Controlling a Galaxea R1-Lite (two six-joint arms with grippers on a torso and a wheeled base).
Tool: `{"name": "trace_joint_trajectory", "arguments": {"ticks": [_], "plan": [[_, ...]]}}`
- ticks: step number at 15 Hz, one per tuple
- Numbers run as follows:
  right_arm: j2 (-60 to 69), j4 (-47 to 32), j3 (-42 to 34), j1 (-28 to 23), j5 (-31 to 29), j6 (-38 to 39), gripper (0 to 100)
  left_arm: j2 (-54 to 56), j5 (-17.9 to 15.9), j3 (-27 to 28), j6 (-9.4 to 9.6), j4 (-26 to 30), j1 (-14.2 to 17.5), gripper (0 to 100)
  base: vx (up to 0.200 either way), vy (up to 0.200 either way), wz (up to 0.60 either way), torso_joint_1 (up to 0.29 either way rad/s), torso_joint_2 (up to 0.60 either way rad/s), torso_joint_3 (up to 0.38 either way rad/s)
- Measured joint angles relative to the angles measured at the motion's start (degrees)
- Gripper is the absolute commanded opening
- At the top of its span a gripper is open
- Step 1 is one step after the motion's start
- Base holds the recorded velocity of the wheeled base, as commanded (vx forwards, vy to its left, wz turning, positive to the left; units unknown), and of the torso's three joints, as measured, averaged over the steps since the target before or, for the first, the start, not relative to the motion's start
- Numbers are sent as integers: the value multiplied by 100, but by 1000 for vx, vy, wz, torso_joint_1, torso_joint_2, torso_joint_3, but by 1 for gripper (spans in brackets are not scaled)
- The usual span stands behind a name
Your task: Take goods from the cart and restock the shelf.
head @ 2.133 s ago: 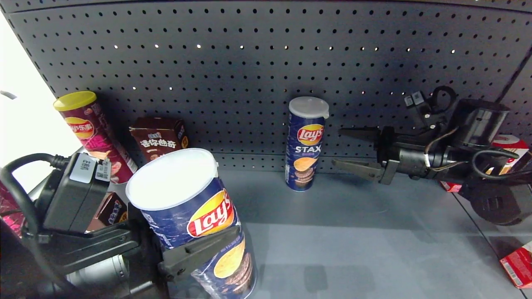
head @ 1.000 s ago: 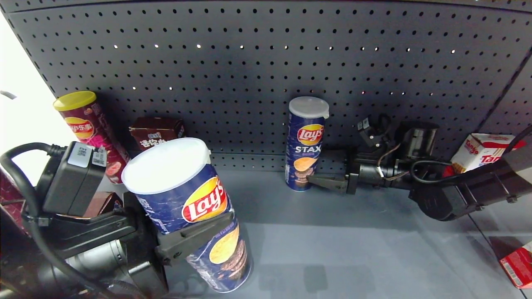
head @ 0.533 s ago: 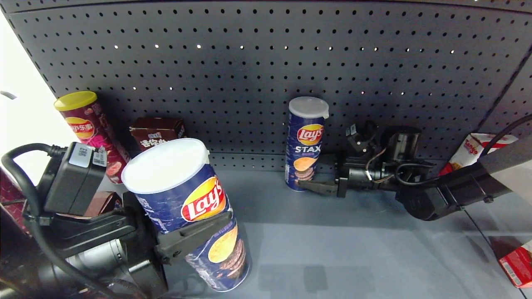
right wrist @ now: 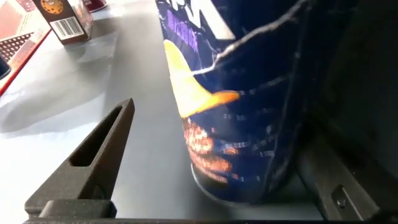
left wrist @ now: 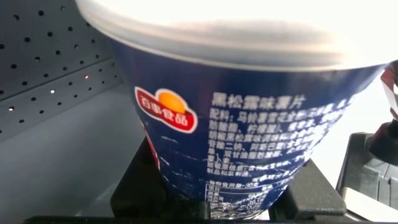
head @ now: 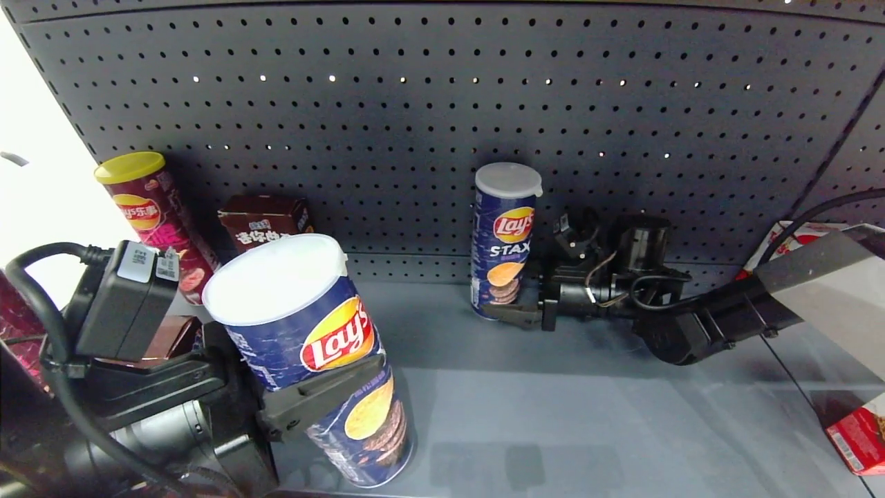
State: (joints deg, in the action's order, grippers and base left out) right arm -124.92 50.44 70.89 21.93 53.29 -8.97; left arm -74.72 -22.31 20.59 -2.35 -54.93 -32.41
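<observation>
While both arms sit at the shelf (head: 588, 415), status as follows.
left gripper (head: 311, 377): lower left of the head view, clamped on a big blue chip can (head: 297, 325); one finger crosses the can's front below the logo.
held can: white lid on, tilted with the top leaning toward the left of the frame. Base is low at the front edge of the shelf; can't tell if it touches the floor. In the left wrist view the can (left wrist: 249, 124) sits between dark finger pads.
right gripper (head: 508, 290): centre-right of the head view, reaching in from the right. Jaws wide, straddling the lower part of a second blue can (head: 505, 242), not closed on it.
right wrist check: one finger (right wrist: 93, 162) stands clear of the can (right wrist: 249, 112) with bare shelf between them; the other side is close to the can, contact unclear.
second can: upright, clear lid on, at the back of the shelf just in front of the pegboard (head: 442, 104), centre of frame.
red can (head: 148, 214): yellow lid, upper left, leaning slightly, against the pegboard.
brown box (head: 266, 225): just right of the red can, behind the held can.
red-and-white box (head: 788, 232): right edge, partly hidden behind the right arm.
red box (head: 857, 436): lower right corner, cut off by the frame.
gap between cans: well apart, bare grey shelf floor between them.
</observation>
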Motion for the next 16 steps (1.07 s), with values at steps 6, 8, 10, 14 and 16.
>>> {"name": "trace_joint_trajectory", "arguments": {"ticks": [6, 8, 10, 14, 16], "plan": [[-271, 49, 402, 56, -63, 0, 0, 11, 6, -45, 0, -9, -5, 0, 0, 0, 0, 0, 0, 0], [-206, 57, 306, 61, -77, 0, 0, 13, 6, -33, 0, -11, 0, 0, 0, 0, 0, 0, 0, 0], [41, 27, 39, 52, -145, 5, 0, 13, 4, 10, 0, -13, 0, 0, 0, 0, 0, 0, 0, 0], [898, 41, -805, 74, -501, 20, 0, 22, -2, 30, 1, -20, -2, 0, 0, 0, 0, 0, 0, 0], [1392, 54, -1340, 141, -767, 35, 0, 33, 1, -11, 0, -17, -2, 0, 0, 0, 0, 0, 0, 0]]}}
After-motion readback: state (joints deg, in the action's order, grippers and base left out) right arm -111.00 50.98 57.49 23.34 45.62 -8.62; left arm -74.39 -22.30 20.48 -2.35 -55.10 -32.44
